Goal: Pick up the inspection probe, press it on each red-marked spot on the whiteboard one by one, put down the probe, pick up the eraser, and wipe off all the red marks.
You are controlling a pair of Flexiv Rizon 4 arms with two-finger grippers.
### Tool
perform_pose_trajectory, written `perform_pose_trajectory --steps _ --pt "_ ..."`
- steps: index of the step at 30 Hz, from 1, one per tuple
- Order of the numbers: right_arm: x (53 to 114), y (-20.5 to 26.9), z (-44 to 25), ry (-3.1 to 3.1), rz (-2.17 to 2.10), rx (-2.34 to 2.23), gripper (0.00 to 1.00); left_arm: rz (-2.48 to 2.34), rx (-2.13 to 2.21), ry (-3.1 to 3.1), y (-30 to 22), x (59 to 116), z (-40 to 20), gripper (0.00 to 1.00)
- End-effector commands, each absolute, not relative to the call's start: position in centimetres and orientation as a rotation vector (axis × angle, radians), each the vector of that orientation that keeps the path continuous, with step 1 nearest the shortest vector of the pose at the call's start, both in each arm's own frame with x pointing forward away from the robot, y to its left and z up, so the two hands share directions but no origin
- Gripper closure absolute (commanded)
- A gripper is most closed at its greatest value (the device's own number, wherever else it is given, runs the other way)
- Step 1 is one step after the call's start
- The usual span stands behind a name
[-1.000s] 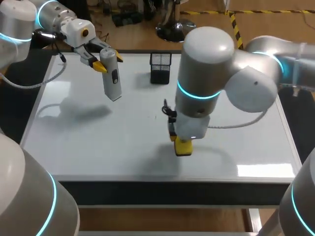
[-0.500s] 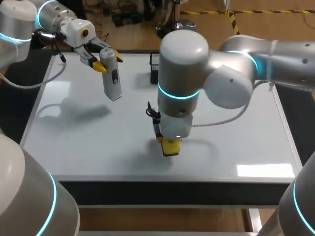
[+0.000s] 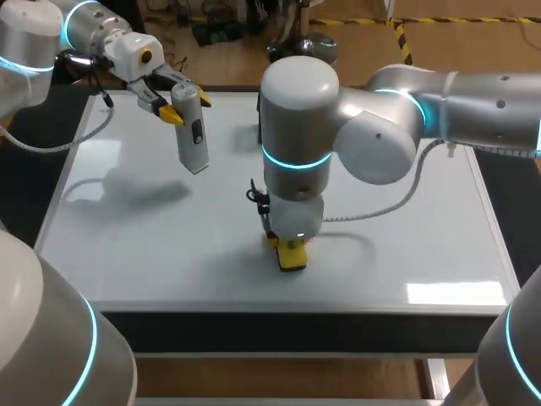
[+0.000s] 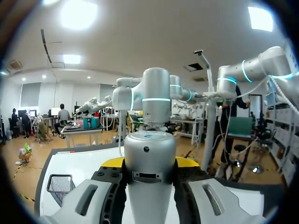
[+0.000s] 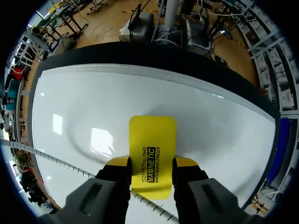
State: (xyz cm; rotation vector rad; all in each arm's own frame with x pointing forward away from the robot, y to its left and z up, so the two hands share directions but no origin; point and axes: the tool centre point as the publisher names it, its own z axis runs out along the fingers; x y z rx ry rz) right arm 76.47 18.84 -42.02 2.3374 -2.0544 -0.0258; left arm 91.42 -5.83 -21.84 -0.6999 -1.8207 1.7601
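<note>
Eraser (image 5: 152, 154) sticks lengthwise out of the gripping right hand (image 5: 152, 163); left hand (image 3: 182, 103) holds probe (image 3: 193, 135) pointing down.

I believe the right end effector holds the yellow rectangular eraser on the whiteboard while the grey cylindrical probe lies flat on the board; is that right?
The head view shows the left end effector holding the grey cylindrical probe above the whiteboard, not lying flat; the right end effector does hold the yellow rectangular eraser on it.
</note>
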Motion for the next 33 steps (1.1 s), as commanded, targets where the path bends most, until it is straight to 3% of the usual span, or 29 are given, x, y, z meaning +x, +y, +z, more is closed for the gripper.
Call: perform_pose_trajectory --steps 1,23,33 --pt "76.9 17.4 -42.1 -2.084 -0.025 2.315 1.00 1.756 -0.704 -1.815 -5.8 91.7 -21.8 1.00" --pt "78.0 9.9 -43.3 -2.227 0.003 2.116 1.00 1.756 -0.704 -1.815 -5.8 91.7 -21.8 1.00" --pt "78.3 9.4 -41.6 -2.252 0.043 2.110 1.00 1.756 -0.704 -1.815 -5.8 91.7 -21.8 1.00"
